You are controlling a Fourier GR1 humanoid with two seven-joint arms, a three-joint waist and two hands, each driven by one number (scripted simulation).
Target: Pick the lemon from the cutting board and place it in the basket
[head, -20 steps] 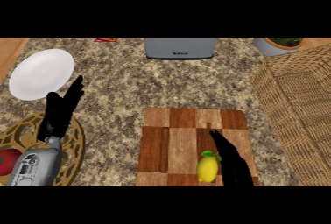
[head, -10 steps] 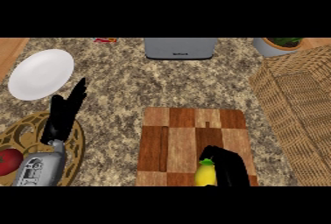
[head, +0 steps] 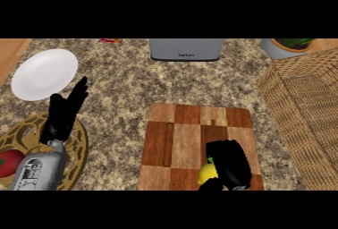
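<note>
The yellow lemon (head: 206, 173) lies at the near edge of the wooden cutting board (head: 185, 138). My right hand (head: 230, 163) covers most of it, fingers curled over its top and right side. Only the lemon's left part shows. The woven basket (head: 305, 112) fills the right side of the counter, to the right of the board. At the left my left hand (head: 65, 114) stands open with fingers up, above a gold-patterned plate (head: 20, 138).
A white plate (head: 44, 74) lies at the back left. A grey appliance (head: 186, 49) and a potted plant (head: 289, 46) stand along the back edge. A red fruit (head: 8, 162) rests on the gold-patterned plate. Speckled counter lies between the board and the left hand.
My right hand's fingers have curled down over the lemon, from stretched out along the board to closed round the fruit. The left hand has barely shifted.
</note>
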